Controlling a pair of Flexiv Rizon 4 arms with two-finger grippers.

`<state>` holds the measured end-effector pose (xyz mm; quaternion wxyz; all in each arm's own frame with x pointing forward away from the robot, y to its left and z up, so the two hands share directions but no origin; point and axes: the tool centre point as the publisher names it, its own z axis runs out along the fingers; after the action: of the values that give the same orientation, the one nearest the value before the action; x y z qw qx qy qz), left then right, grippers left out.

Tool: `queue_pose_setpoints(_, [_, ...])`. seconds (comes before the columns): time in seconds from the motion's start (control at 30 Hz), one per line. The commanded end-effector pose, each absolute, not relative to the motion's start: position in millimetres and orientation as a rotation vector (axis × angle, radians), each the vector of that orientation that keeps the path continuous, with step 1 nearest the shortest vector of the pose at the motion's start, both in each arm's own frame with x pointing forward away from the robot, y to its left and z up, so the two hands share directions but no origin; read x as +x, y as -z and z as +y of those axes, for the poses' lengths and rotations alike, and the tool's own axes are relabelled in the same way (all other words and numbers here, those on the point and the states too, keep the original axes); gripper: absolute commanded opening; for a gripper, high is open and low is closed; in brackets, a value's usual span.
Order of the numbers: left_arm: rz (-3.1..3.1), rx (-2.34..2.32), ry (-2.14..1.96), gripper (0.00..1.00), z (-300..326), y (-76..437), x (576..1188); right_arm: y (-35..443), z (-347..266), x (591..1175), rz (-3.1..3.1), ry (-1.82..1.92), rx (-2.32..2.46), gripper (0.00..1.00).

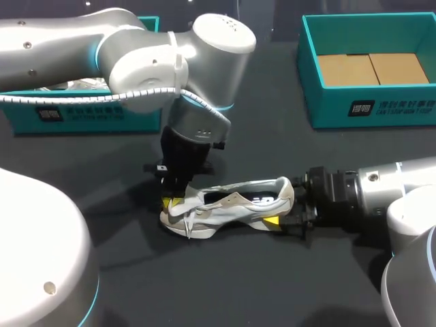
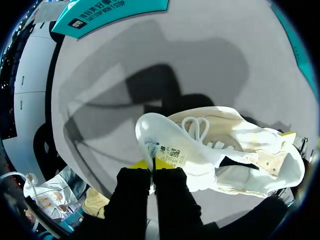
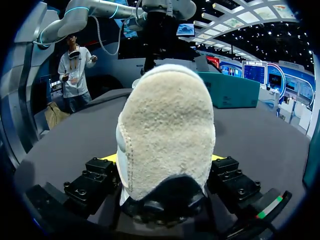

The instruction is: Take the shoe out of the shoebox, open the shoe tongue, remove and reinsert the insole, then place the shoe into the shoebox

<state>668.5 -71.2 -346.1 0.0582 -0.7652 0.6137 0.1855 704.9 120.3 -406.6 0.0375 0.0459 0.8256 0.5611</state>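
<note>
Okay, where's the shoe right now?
In the head view the shoe lies on the dark table, just front of centre: the left gripper pinches its tongue at the toe end, the right gripper clamps its heel.

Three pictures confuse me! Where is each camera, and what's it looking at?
Head view: above and behind, looking down at the table; both arms show.
Left wrist view: on left arm, looking along the left gripper pinching the tongue.
Right wrist view: on right arm, facing the heel in the right gripper.
All share the shoe.
</note>
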Motion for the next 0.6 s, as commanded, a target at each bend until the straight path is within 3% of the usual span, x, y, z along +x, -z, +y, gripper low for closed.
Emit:
queue_pose_setpoints(0.03, [1.854,-2.321,-0.582,0.04,-61,352,671,410,117,705,2.537,-1.716,0.143,0.00])
queue_pose_setpoints(0.17, [1.865,-2.329,-0.586,0.29,-56,348,672,410,117,705,2.537,-1.716,0.143,0.00])
queue_pose_setpoints(0.2, [1.868,-2.327,-0.584,0.39,-56,347,672,410,117,705,2.537,-1.716,0.143,0.00])
queue_pose_setpoints(0.37, [1.891,-2.302,-0.557,0.58,-56,339,672,410,117,705,2.537,-1.716,0.143,0.00])
queue_pose_setpoints(0.43, [1.913,-2.289,-0.542,0.63,-58,334,672,410,117,705,2.537,-1.716,0.143,0.00])
queue_pose_setpoints(0.6, [1.985,-2.261,-0.457,0.62,-66,312,673,410,117,705,2.537,-1.716,0.143,0.00])
